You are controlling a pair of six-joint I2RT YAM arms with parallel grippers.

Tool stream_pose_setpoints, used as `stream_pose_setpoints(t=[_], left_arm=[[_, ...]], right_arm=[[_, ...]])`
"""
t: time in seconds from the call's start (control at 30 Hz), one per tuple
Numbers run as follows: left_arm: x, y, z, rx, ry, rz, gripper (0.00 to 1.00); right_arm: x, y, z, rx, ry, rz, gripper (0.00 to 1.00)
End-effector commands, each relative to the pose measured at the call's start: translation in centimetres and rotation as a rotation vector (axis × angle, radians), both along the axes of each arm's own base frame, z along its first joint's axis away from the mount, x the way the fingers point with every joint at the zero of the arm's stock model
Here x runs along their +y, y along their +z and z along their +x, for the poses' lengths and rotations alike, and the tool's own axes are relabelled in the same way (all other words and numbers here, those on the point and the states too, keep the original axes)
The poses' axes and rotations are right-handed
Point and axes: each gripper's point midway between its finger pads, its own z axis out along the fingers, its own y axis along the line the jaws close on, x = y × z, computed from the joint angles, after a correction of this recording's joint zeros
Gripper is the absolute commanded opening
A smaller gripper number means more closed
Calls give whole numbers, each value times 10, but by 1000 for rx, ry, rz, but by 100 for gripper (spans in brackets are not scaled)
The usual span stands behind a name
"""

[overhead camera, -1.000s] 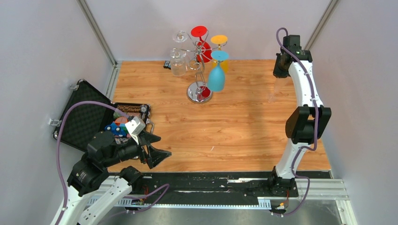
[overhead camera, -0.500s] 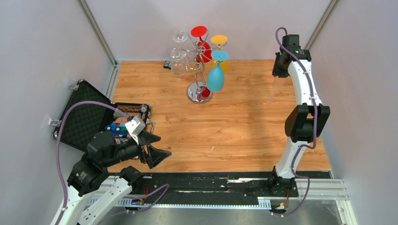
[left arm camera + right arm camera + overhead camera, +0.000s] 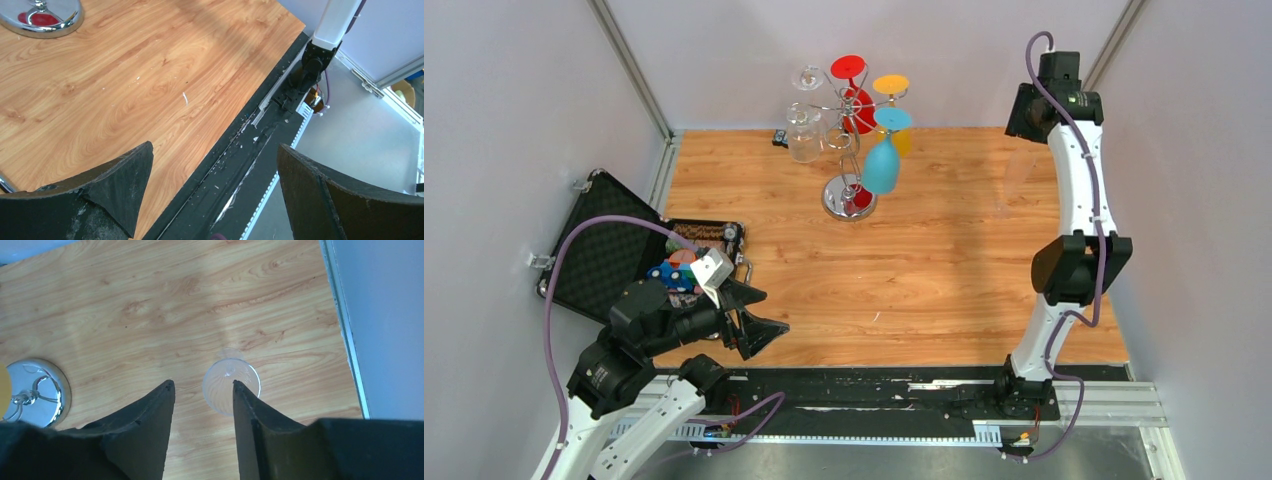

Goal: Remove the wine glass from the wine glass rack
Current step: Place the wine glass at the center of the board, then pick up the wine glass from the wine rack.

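No readable txt, labels, brands, nos. or signs in any of the 3 views.

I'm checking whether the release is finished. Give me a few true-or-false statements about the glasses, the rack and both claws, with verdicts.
1. A clear wine glass stands on the table beneath the right claw. True.
2. The right claw is clamped on that glass. False: it is open, and the glass stands free below it.
3. A blue glass hangs upside down on the wine glass rack. True.
4. The left claw holds a red glass. False: it is open and empty; the red glass hangs on the rack.
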Motion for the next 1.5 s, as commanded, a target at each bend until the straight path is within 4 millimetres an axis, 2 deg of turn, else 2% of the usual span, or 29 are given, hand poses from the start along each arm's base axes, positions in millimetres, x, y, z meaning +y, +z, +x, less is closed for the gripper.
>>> stream_pose_setpoints(t=[0.0, 0.13, 0.27, 0.47, 0.6, 0.67, 0.9, 1.07, 1.47], left_arm=[[-2, 4, 2, -20, -3, -15, 100], [-2, 4, 2, -17, -6, -14, 100], [-3, 3, 2, -14, -5, -12, 100], [-3, 3, 3, -10, -1, -10, 100], [-3, 2, 4, -7, 0, -9, 100], [-3, 2, 4, -6, 1, -8, 100], [-2, 2, 4, -5, 10, -8, 100], [-2, 2, 5, -4, 11, -7, 100], [-1, 2, 5, -4, 16, -7, 100]], right_arm=[[17, 58, -14, -133, 31, 46, 49], [39, 85, -28, -196, 108, 86, 54], [73, 112, -44, -276, 227, 208, 56], [115, 135, -73, -340, 362, 412, 57], [132, 138, -84, -342, 417, 508, 57], [152, 139, -90, -334, 473, 555, 58], [186, 139, -100, -301, 545, 743, 60], [201, 138, -99, -301, 528, 858, 60], [222, 121, -80, -262, 451, 1026, 58]])
